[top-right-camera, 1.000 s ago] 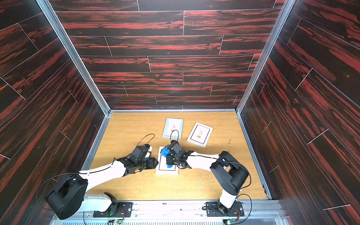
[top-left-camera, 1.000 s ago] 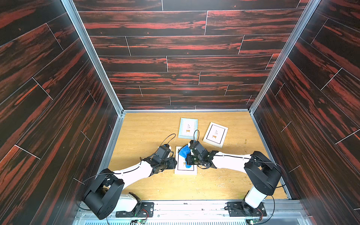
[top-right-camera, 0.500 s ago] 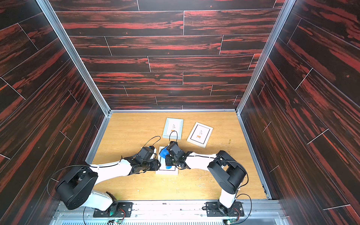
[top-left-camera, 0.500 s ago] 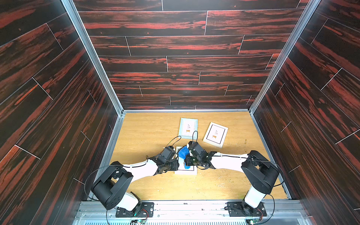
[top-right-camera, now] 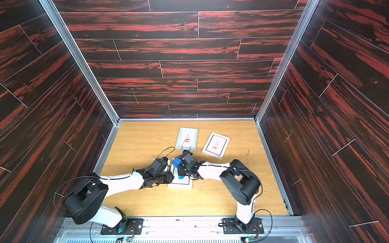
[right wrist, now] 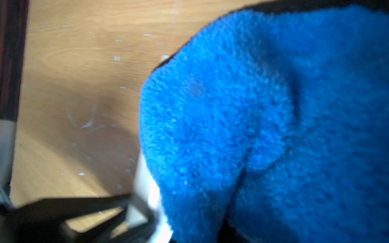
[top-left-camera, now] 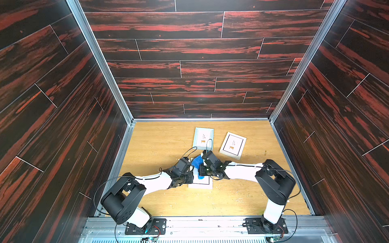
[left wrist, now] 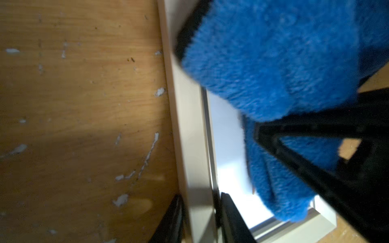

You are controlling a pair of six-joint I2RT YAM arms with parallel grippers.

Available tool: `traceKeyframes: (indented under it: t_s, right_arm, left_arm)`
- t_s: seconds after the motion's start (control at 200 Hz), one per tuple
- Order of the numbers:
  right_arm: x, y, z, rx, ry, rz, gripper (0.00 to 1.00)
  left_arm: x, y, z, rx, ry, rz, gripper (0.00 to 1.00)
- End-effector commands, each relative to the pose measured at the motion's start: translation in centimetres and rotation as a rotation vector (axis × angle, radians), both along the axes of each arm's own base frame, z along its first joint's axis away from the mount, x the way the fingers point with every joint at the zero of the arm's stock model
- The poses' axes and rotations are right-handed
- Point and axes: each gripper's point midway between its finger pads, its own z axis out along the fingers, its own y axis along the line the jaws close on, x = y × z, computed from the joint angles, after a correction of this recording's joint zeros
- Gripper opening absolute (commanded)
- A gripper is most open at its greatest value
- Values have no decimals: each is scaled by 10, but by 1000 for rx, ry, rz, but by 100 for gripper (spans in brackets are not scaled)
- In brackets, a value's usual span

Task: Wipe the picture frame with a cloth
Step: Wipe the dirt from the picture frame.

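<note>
Where we stand: cloth (top-left-camera: 197,162) on white picture frame (top-left-camera: 201,185), 12 o'clock end; rest unwiped, we judge.
Right hand (top-left-camera: 201,170): clamped on cloth.
Left hand (left wrist: 199,218): astride the frame's edge; whether it grips, we cannot tell.

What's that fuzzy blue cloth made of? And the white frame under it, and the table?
Cloth: looks like soft microfibre or fleece, going by its fluffy, matte pile. It has a black stitched edging.
Frame: smooth and white, maybe painted wood or plastic; I can't tell which.
Table: light wood or a wood-look laminate, with visible grain and white scuffs.
</note>
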Motion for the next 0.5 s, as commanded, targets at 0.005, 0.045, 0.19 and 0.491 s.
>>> traceKeyframes:
  t_s: [0.005, 0.045, 0.19, 0.491]
  right_arm:
    - [-2, 1, -10, -59, 18, -6, 0]
    - [5, -13, -13, -76, 21, -39, 0]
    - [29, -55, -18, -82, 29, -136, 0]
    - [28, 8, -12, 2, 60, -43, 0]
  left_arm:
    - [-13, 20, -21, 84, 47, 20, 31]
    - [-14, 21, -22, 87, 48, 21, 30]
    - [-16, 23, -26, 94, 57, 25, 27]
    - [-22, 28, -35, 106, 79, 32, 24]
